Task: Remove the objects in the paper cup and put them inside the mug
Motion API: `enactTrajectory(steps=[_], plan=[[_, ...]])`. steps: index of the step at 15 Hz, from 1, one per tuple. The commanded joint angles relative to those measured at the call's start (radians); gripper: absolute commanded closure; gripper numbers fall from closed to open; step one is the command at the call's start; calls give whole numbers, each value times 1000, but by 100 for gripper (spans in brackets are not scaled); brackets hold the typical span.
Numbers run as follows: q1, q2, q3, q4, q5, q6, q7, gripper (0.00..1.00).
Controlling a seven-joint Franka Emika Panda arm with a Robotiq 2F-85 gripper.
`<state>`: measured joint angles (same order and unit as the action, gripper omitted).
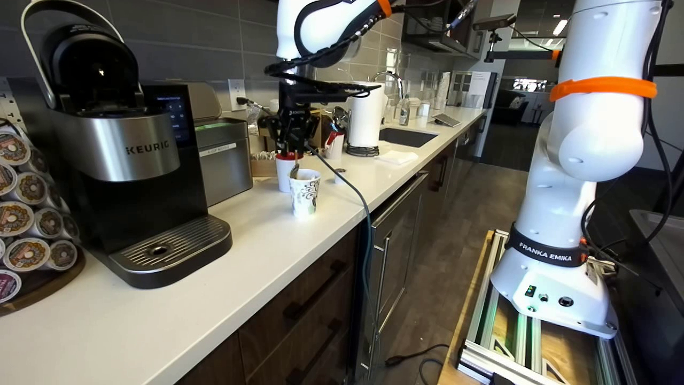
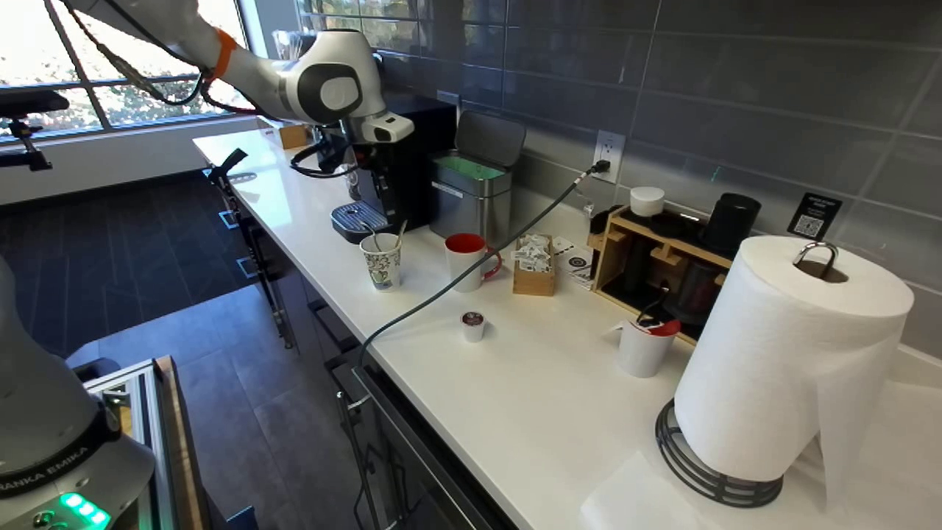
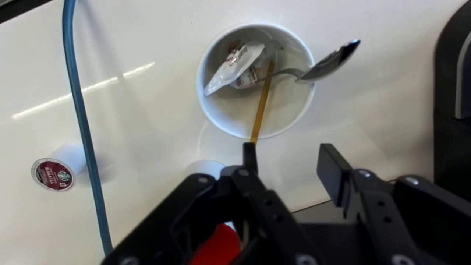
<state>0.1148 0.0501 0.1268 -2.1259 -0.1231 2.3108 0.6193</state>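
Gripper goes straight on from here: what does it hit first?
Probably the tan stir stick leaning from the patterned paper cup: in the wrist view it lines up with one fingertip of the open gripper. Depth is unclear, though.

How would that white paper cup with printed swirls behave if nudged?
The cup may tip, since it narrows toward its base; the shiny metal spoon jutting past its rim could add imbalance. Its thin-looking paper wall would probably dent.

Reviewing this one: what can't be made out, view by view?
Floor of the mug: both exterior views, behind its near wall.
Upper end of the stirrer: wrist view, behind the gripper.
Count of packets: wrist view, they overlap.
Fine print, coffee pod: wrist view, too small.
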Motion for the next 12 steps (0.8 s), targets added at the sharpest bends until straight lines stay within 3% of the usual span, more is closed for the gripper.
enactTrajectory(steps=[1, 6, 8, 10, 11, 12], plan=[[6, -4, -17, -13, -26, 27, 105, 56], [4, 12, -33, -1, -86, 23, 210, 51], [7, 17, -34, -3, -91, 30, 232, 54], [10, 25, -33, -4, -101, 29, 254, 62], [10, 28, -34, -3, -105, 29, 264, 77], [10, 29, -35, -3, -109, 30, 274, 85]])
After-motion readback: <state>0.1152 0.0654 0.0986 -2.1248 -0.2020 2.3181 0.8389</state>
